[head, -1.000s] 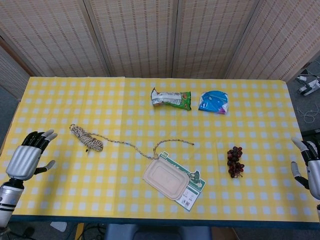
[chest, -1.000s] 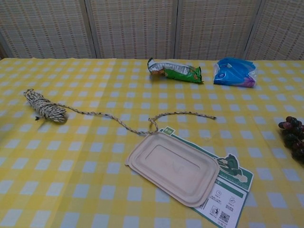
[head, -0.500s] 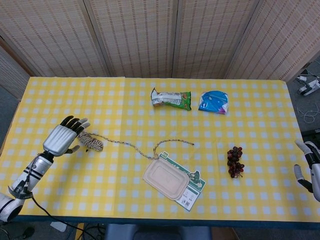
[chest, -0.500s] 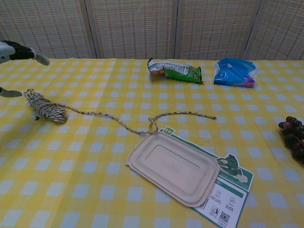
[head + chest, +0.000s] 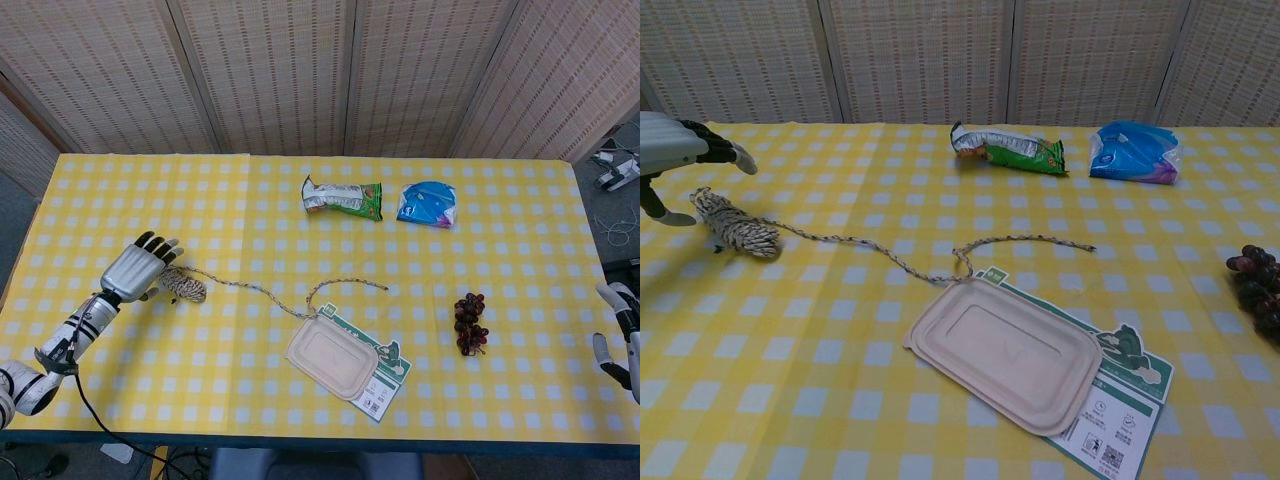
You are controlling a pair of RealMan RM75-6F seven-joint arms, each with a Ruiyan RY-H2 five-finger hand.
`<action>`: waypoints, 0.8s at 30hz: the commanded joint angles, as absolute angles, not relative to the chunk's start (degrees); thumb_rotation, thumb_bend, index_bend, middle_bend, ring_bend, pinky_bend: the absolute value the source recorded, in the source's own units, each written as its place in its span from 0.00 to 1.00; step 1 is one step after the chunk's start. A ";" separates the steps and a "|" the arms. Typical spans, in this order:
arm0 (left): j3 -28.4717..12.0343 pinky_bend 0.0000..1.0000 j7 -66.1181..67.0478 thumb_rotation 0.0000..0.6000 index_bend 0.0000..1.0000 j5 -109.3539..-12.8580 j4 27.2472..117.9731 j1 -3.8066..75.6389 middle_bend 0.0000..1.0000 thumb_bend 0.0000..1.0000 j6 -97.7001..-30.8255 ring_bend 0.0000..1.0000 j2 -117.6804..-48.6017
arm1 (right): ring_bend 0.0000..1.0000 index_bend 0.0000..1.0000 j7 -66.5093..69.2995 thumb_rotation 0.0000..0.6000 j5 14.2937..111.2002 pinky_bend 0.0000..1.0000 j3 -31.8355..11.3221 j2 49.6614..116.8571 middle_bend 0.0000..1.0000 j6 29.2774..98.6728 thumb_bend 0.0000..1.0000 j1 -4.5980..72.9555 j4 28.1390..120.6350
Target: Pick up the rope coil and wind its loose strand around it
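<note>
Nearest, a shut cardboard tray (image 5: 1002, 364) is lying on a leaflet (image 5: 1118, 393), contents unseen. Farther back, the left hand (image 5: 131, 270) is hovering over the rope coil (image 5: 732, 226), fingers (image 5: 723, 152) spread and empty. It should be closing around the bundle's middle, leaving the loose strand (image 5: 920, 257) trailing free. The right hand (image 5: 621, 330) is idling, fingers apart.

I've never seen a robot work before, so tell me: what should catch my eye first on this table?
Probably the metal left hand at the table's left side, fingers spread just over a speckled rope coil whose loose strand trails rightward to a beige tray near the front edge. Further back lie a green snack bag and a blue packet; dark grapes sit to the right.
</note>
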State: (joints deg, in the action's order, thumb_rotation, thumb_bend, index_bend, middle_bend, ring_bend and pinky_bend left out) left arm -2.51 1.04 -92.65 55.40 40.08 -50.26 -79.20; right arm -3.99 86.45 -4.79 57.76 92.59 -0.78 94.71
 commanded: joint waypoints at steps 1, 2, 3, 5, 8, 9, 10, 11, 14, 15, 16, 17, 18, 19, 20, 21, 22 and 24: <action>-1.80 0.09 1.10 1.00 0.21 -92.14 53.45 40.66 0.14 0.25 -49.27 0.15 -80.32 | 0.11 0.17 -3.99 1.00 86.46 0.17 -4.79 57.84 0.26 92.47 0.39 -0.74 94.68; -1.54 0.09 0.86 1.00 0.21 -92.06 52.65 40.89 0.14 0.25 -48.89 0.15 -80.77 | 0.11 0.17 -3.97 1.00 86.49 0.17 -4.77 57.89 0.26 92.39 0.39 -0.72 94.67; -1.28 0.09 0.79 1.00 0.21 -92.15 51.99 41.10 0.14 0.25 -48.65 0.15 -81.12 | 0.11 0.17 -3.96 1.00 86.48 0.17 -4.74 57.91 0.26 92.33 0.39 -0.72 94.67; -0.76 0.09 0.85 1.00 0.22 -92.44 50.45 41.52 0.14 0.25 -48.35 0.15 -81.94 | 0.11 0.17 -3.95 1.00 86.34 0.17 -4.72 57.94 0.26 92.22 0.39 -0.76 94.67; -0.04 0.09 0.70 1.00 0.23 -92.57 47.61 42.14 0.14 0.25 -47.58 0.16 -83.61 | 0.11 0.17 -4.09 1.00 86.01 0.17 -4.74 57.92 0.26 92.04 0.39 -0.83 94.78; 0.23 0.09 0.54 1.00 0.24 -92.57 46.48 42.37 0.14 0.25 -47.17 0.16 -84.24 | 0.11 0.17 -4.19 1.00 85.99 0.17 -4.73 57.88 0.26 92.04 0.39 -0.87 94.88; 0.45 0.09 0.45 1.00 0.24 -92.61 45.67 42.54 0.15 0.25 -46.96 0.16 -84.68 | 0.11 0.17 -4.25 1.00 86.00 0.17 -4.73 57.85 0.26 92.10 0.39 -0.91 94.95; 0.77 0.09 0.31 1.00 0.25 -92.76 44.65 42.70 0.15 0.25 -46.86 0.16 -85.23 | 0.11 0.17 -4.34 1.00 85.99 0.17 -4.72 57.79 0.26 92.18 0.39 -0.99 95.05; 1.46 0.09 -0.17 1.00 0.26 -93.02 42.45 42.95 0.16 0.25 -46.72 0.16 -86.40 | 0.11 0.17 -4.52 1.00 85.89 0.17 -4.74 57.70 0.26 92.24 0.39 -1.10 95.30; 1.75 0.09 -0.59 1.00 0.27 -93.07 41.66 43.05 0.17 0.25 -46.54 0.16 -86.85 | 0.11 0.17 -4.60 1.00 85.83 0.17 -4.74 57.69 0.26 92.18 0.39 -1.10 95.37; 1.97 0.09 -0.82 1.00 0.27 -93.12 41.03 43.11 0.17 0.25 -46.41 0.16 -87.18 | 0.11 0.17 -4.66 1.00 85.78 0.17 -4.75 57.69 0.26 92.12 0.39 -1.09 95.42; 2.25 0.09 -1.06 1.00 0.27 -93.18 40.24 43.20 0.17 0.25 -46.25 0.16 -87.60 | 0.11 0.17 -4.74 1.00 85.71 0.17 -4.75 57.70 0.26 92.02 0.39 -1.08 95.49; 2.44 0.09 -1.28 1.00 0.28 -93.22 39.71 43.26 0.18 0.25 -46.20 0.17 -87.91 | 0.11 0.17 -4.80 1.00 85.68 0.17 -4.76 57.71 0.26 91.96 0.39 -1.06 95.54; 2.58 0.09 -1.53 1.00 0.28 -93.25 39.19 43.28 0.18 0.25 -46.26 0.17 -88.24 | 0.11 0.17 -4.85 1.00 85.64 0.17 -4.77 57.73 0.26 91.91 0.39 -1.05 95.58; 2.78 0.09 -1.89 1.00 0.29 -93.30 38.48 43.32 0.19 0.25 -46.31 0.17 -88.68 | 0.11 0.17 -4.94 1.00 85.59 0.17 -4.79 57.75 0.26 91.85 0.39 -1.02 95.62; 2.97 0.09 -2.10 1.00 0.30 -93.38 37.94 43.37 0.20 0.25 -46.31 0.17 -88.99 | 0.11 0.17 -5.00 1.00 85.53 0.17 -4.81 57.75 0.26 91.77 0.39 -1.00 95.66; 3.16 0.09 -2.32 1.00 0.31 -93.51 37.40 43.43 0.21 0.25 -46.40 0.18 -89.29 | 0.11 0.17 -5.06 1.00 85.48 0.17 -4.82 57.75 0.26 91.71 0.39 -0.98 95.71; 3.59 0.09 -2.86 1.00 0.33 -93.78 36.03 43.53 0.23 0.25 -46.64 0.19 -90.00 | 0.11 0.17 -5.19 1.00 85.42 0.17 -4.85 57.75 0.26 91.66 0.39 -0.98 95.78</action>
